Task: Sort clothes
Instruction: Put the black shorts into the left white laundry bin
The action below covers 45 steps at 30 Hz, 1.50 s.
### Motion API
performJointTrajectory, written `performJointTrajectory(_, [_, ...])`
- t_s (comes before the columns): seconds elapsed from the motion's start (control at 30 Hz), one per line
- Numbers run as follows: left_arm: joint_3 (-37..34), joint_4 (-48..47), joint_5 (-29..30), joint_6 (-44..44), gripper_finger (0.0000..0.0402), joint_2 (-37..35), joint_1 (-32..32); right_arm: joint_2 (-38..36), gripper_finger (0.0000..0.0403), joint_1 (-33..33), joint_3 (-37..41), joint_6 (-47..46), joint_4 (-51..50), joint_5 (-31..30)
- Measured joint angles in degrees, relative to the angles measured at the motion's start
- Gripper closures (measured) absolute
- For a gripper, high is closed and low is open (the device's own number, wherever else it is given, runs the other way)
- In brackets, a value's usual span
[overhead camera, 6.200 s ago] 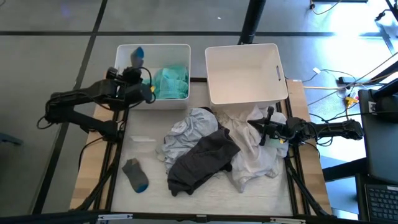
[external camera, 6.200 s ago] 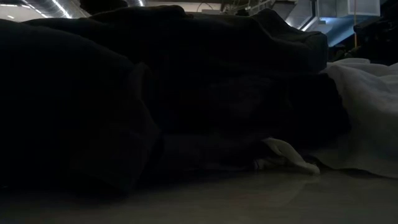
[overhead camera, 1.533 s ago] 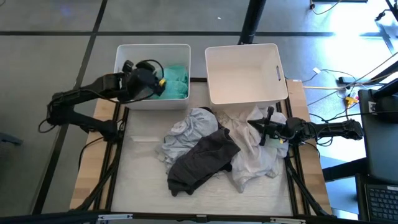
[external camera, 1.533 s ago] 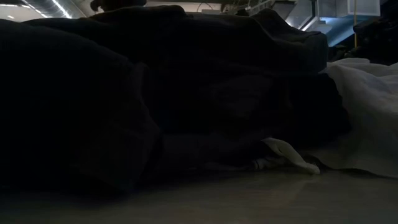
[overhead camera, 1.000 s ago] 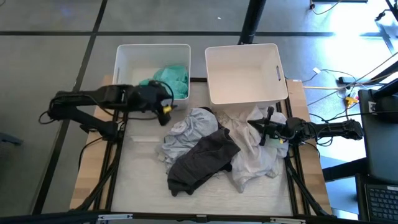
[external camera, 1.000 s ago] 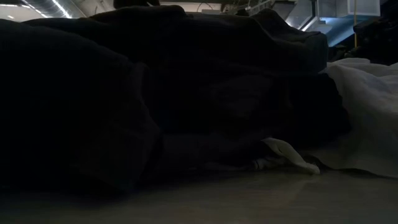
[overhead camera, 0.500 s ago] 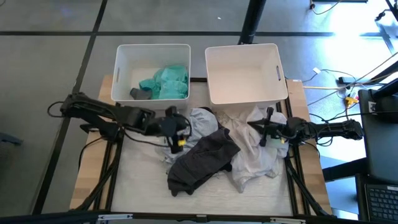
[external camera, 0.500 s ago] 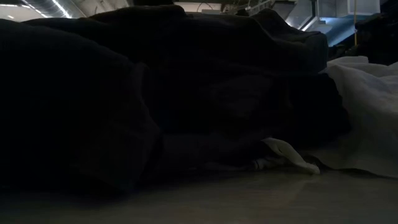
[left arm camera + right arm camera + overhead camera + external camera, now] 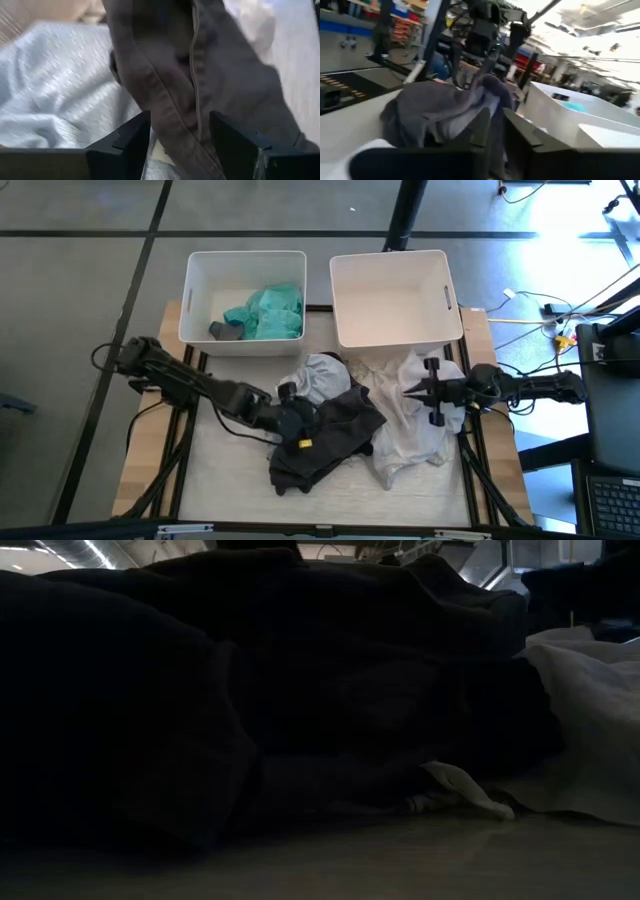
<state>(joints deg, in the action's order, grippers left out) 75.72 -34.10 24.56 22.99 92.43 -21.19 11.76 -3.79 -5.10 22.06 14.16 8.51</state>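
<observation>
While no legible writing shows on any item, we list a pale table [image 9: 230, 480] on a grey tiled floor, with two white bins at its far edge. Left bin [image 9: 243, 262]: teal garment [image 9: 268, 312], small grey sock [image 9: 222, 331]. Table centre: dark grey garment [image 9: 335, 428] heaped over light grey garment [image 9: 312, 376], beside white garment [image 9: 412, 442]. Left gripper [image 9: 300, 420], fingers apart, straddles the dark grey fabric. Right gripper [image 9: 432, 391] hovers over the white garment, fingers nearly together. Shelving fills the room behind.

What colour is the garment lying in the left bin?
Teal garment, beside a small grey sock; clearest in the high view.
</observation>
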Motion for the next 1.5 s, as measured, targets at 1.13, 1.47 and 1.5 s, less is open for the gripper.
performJointTrajectory(1.13, [-7.0, 3.3, 7.3, 10.7, 0.0208, -4.5, -8.6, 55.7, 0.0144, 0.0, -30.2, -4.3, -14.0, 9.8])
performJointTrajectory(1.47, [-7.0, 9.0, 4.8, 20.5, 0.0208, 0.3, -6.1, 55.7, 0.0144, 0.0, -30.2, -2.3, -13.4, 8.6])
performJointTrajectory(1.5, [-7.0, 10.3, 3.7, 20.2, 0.0208, 1.4, -5.9, 55.7, 0.0144, 0.0, -30.2, -2.3, -13.4, 8.6])
